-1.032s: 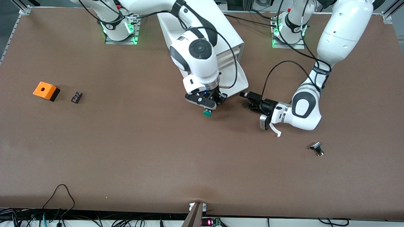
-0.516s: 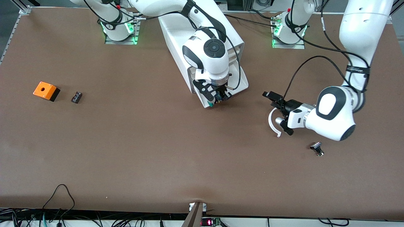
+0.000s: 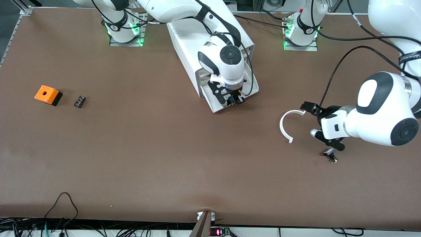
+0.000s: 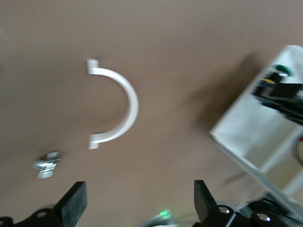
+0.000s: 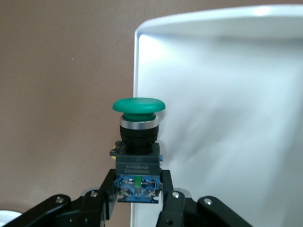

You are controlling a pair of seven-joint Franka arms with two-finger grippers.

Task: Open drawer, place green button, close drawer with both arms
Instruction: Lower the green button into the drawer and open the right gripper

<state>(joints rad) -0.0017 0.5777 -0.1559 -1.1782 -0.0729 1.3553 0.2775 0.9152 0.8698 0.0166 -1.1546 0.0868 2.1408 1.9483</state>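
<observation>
Button (image 5: 138, 142), a small push button w/ round green cap, silver ring and black square body, is clamped at its base between the two black fingers of the right gripper (image 3: 230, 100). In the front view the button is almost fully hidden under the right arm's wrist. The right wrist view shows it well: cap over the edge of the white tray, half over brown table, half over the tray floor. Whether it touches the tray I cannot tell.

The drawer (image 3: 251, 86), a shallow white tray pulled out of the big white boxy cabinet (image 3: 184, 36), stands open toward the front camera. The arm covers most of its middle; only the rim and corners show.

The left gripper (image 3: 314, 110) hangs over bare table toward the left arm's end, well apart from the drawer. Its fingers (image 4: 73, 203) are spread wide w/ nothing between them; only the tips show in the left wrist view.

A white curved half-ring piece (image 3: 285, 123) lies flat on the table just beside the left gripper. A small silver-and-black knobbed part (image 3: 330, 154) lies nearer to the camera, partly under the left wrist.

An orange box with a hole (image 3: 47, 94) and a small dark part (image 3: 79, 101) sit toward the right arm's end; the dark part is too small for detail.
</observation>
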